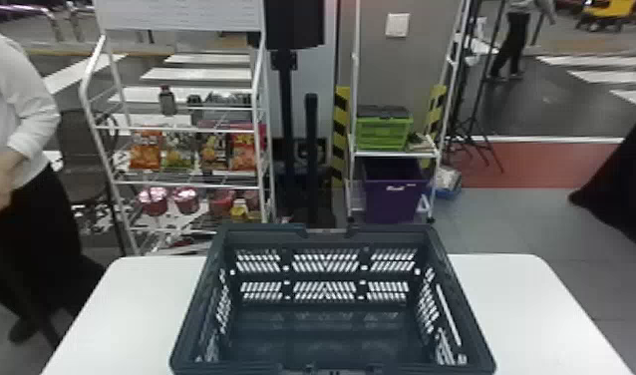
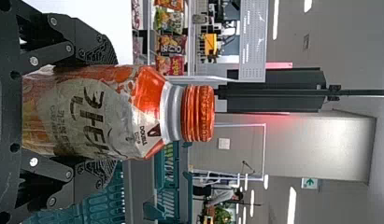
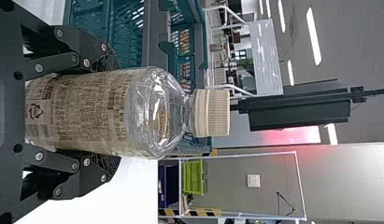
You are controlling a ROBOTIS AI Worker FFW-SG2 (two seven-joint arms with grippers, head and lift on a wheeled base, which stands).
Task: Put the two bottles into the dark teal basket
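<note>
Between the left arm's flat black fingers (image 2: 97, 45) an orange-capped plastic bottle (image 2: 87, 112) was pinched; the right arm's fingers (image 3: 97, 52) pinched a clear, beige-capped bottle (image 3: 98, 112). Grasping looked done; lowering both into the dark teal basket (image 1: 201, 299) on the white bench (image 1: 526, 309) was left.

Basket (image 1: 392, 232) common to high, downward head view and close, forward wrist views

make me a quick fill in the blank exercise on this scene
The cap of the bottle in the left gripper is ____.
The right gripper holds a ____ with a beige cap.
The dark teal basket stands on a white ____.
Below the green crate is a ____ bin.

Missing words: orange; bottle; table; purple.
</note>
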